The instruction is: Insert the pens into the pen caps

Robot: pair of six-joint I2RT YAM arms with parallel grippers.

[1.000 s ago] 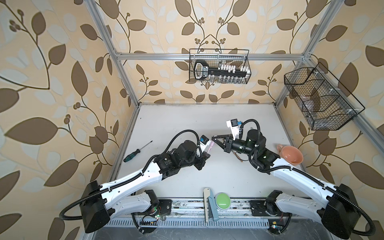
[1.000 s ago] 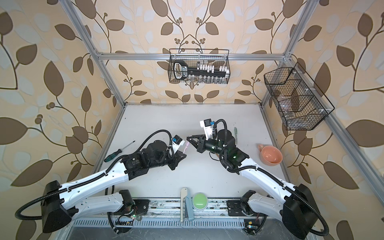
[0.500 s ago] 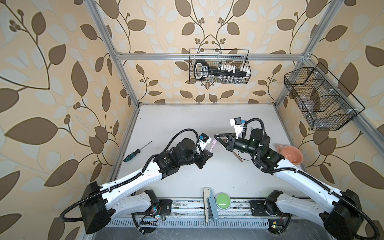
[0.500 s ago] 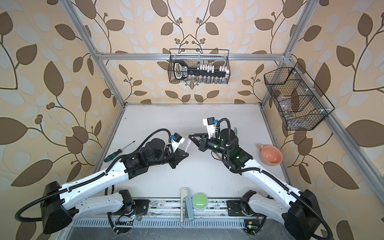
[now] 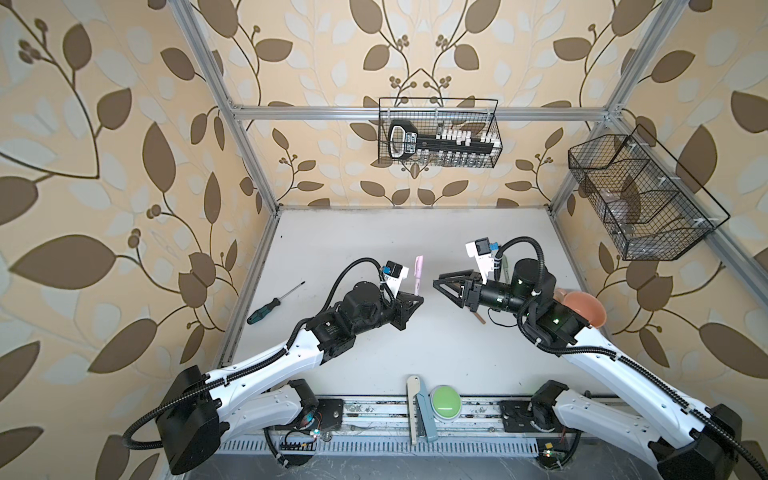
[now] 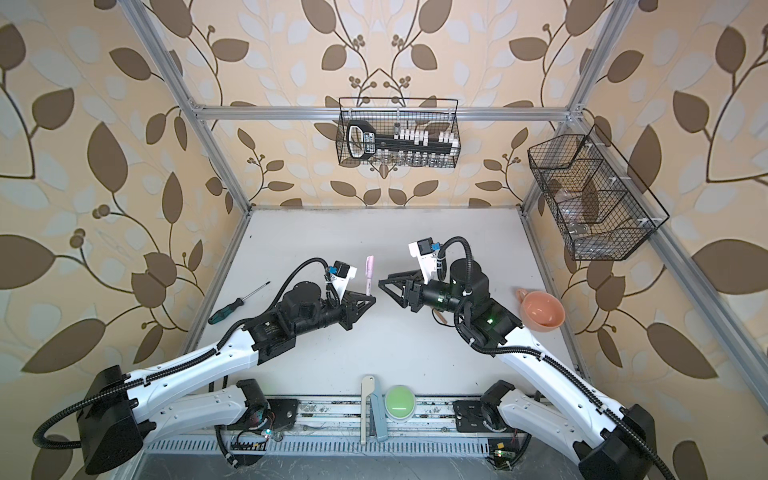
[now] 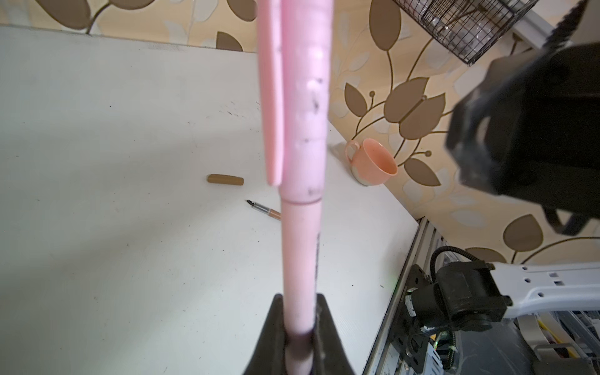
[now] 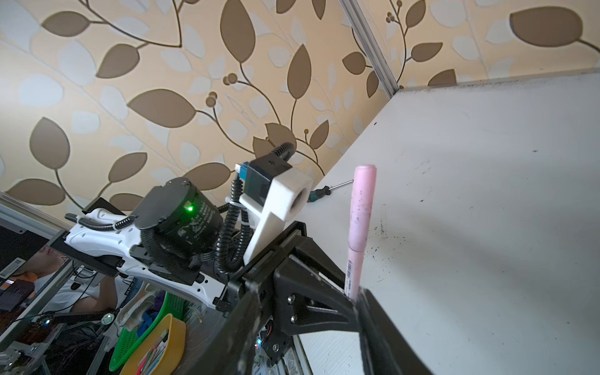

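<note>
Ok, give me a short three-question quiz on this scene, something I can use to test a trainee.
1. True or false: the pink pen held by the left gripper has its pink cap on.
2. The right gripper is: A) shut on a cap, B) open and empty, C) shut on the screwdriver.
3. In the left wrist view, what colour is the loose cap lying on the table?

Key: 1 true. 2 B. 3 brown.

Beige wallpaper (image 5: 124, 124) with brown leaves; pink pen (image 5: 418, 272); brown cap (image 7: 225, 179); orange cup (image 5: 582, 308); green button (image 5: 445, 404).
</note>
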